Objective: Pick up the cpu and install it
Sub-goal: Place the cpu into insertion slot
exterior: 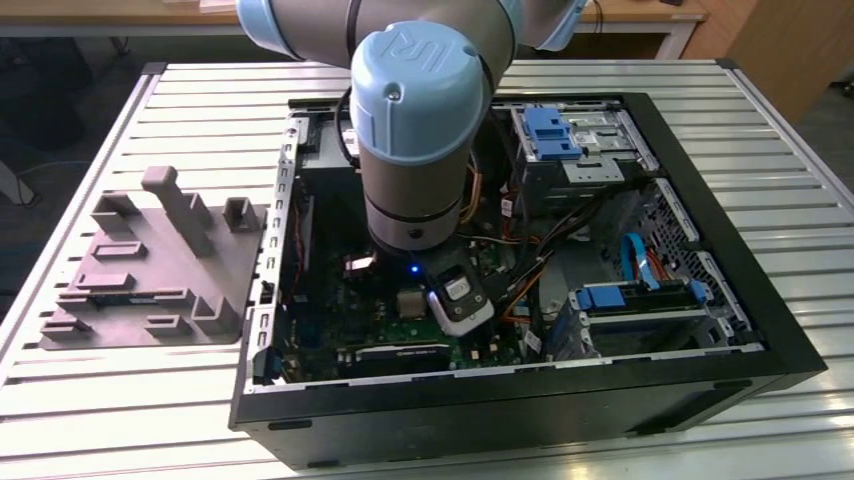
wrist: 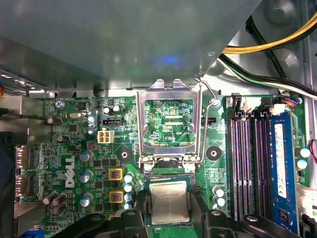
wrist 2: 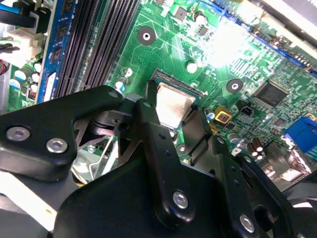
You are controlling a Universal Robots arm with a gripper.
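The cpu, a small square chip with a pale metal top, lies flat in the socket of the green motherboard, just below the raised metal socket frame. My gripper reaches down inside the black computer case. One black finger rests against one edge of the chip and the other against the opposite edge. In the second wrist view the cpu shows between the same fingers, which press on its two sides. In the exterior view the arm's wrist hangs over the board.
The socket's lever stands up beside the frame. Black memory slots and a blue memory module run along one side of the socket. Yellow and black cables cross above. A grey plastic tray with upright posts sits outside the case, at the exterior view's left.
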